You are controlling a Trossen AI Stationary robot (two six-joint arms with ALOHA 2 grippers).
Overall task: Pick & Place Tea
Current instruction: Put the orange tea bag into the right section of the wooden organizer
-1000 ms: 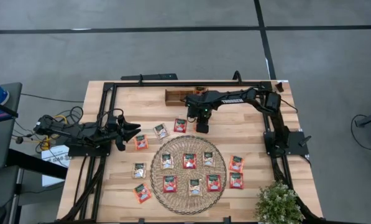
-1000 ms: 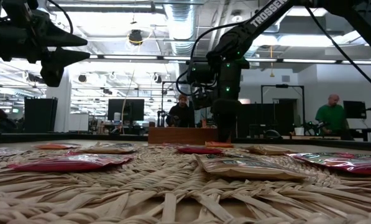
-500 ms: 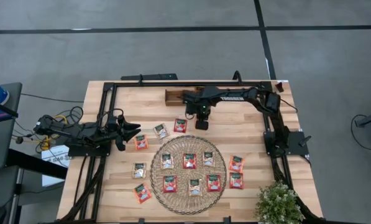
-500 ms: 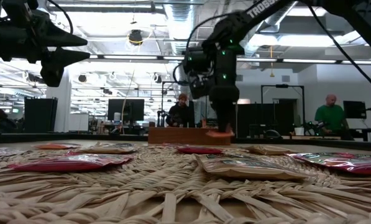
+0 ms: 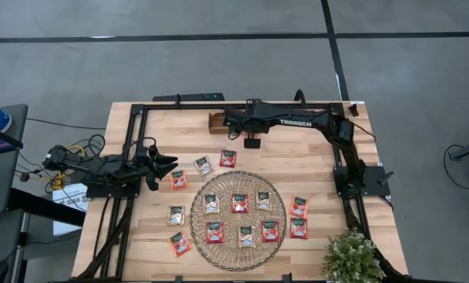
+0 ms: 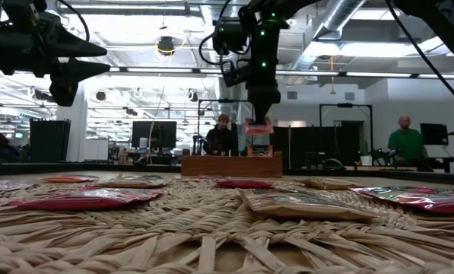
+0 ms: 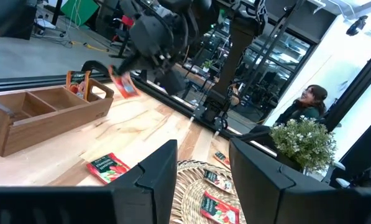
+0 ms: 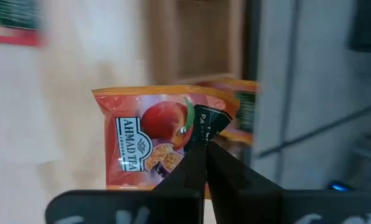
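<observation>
My right gripper [image 5: 252,142] is shut on one red-orange tea sachet [image 8: 151,146] and hovers high above the table, just in front of the long wooden tray [image 5: 217,122]. The low view shows this sachet [image 6: 258,126] in the air above the tray [image 6: 230,164]. Another sachet [image 7: 78,84] stands inside the tray. Several sachets lie flat on the round woven mat [image 5: 196,228], and more lie on the table on either side of it. My left gripper [image 5: 167,163] waits open at the table's left side. My right gripper pinches the sachet between its two fingertips [image 8: 194,163] at its dark green band [image 8: 215,124], near one edge. The fingers point down from above. The sachet is lifted clear of the table and sits tilted just below the fingertips [image 6: 261,106].
A potted plant [image 5: 352,255] stands at the near right corner. Loose sachets lie left of the mat [image 5: 178,180] and right of it [image 5: 298,207]. Bare wood shows between the mat and the tray. People sit in the room beyond the table [image 6: 404,141].
My right gripper has risen from the table top and moved toward the far edge, to the wooden tray, shut on the red-orange sachet. The sachet has gone from lying on the table to lifted clear, well above it.
</observation>
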